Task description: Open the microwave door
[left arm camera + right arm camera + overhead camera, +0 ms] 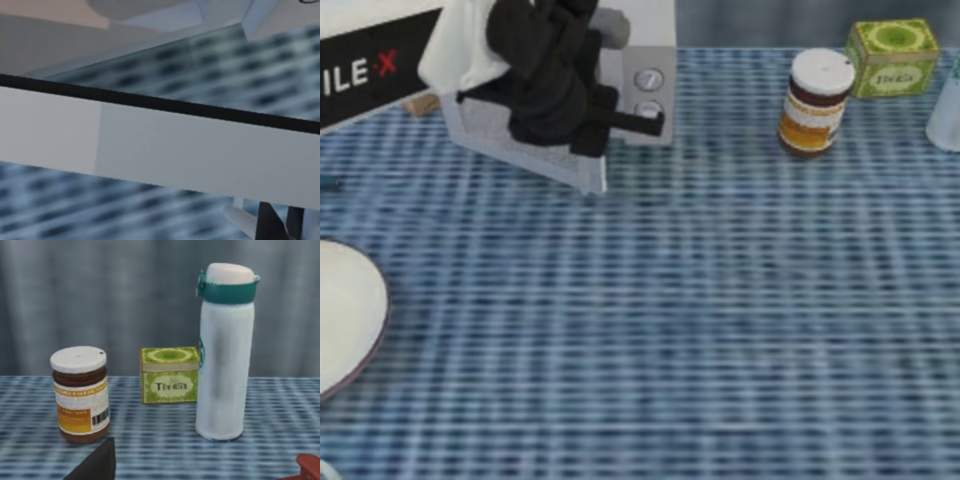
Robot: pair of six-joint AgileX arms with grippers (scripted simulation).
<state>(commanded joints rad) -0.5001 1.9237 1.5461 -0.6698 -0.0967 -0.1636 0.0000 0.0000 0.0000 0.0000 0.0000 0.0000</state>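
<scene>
At the microwave, far left of the tabletop: left gripper (645, 122), at the free edge of the microwave door (525, 150), close under the knob panel
Left jaws: black arm and wrist hide them from above; I cannot tell whether they are spread or closed on anything
Left wrist view: filled by a pale grey bar with a dark top edge, most likely the microwave door (200, 155) seen very close, checked cloth above and below it; a dark fingertip (270, 225) shows at the lower edge
Microwave door: swung partly out from the body, running diagonally toward the near side, its hinge end to the left, its free end just below the knobs
Microwave (645, 40): against the far edge, left of centre, two round knobs (648, 79) stacked on its front panel
Right gripper: outside the top view; in its own wrist view only a dark tip at the bottom edge, jaws not readable
Jar (814, 103): brown, white lid, standing right of the microwave and well apart from it
Green tea box (892, 57): behind and right of the jar
White flask (224, 352): teal collar, upright at the right edge, beside the tea box
White plate (345, 315): near left edge, partly cut off
Tabletop (700, 320): blue checked cloth
</scene>
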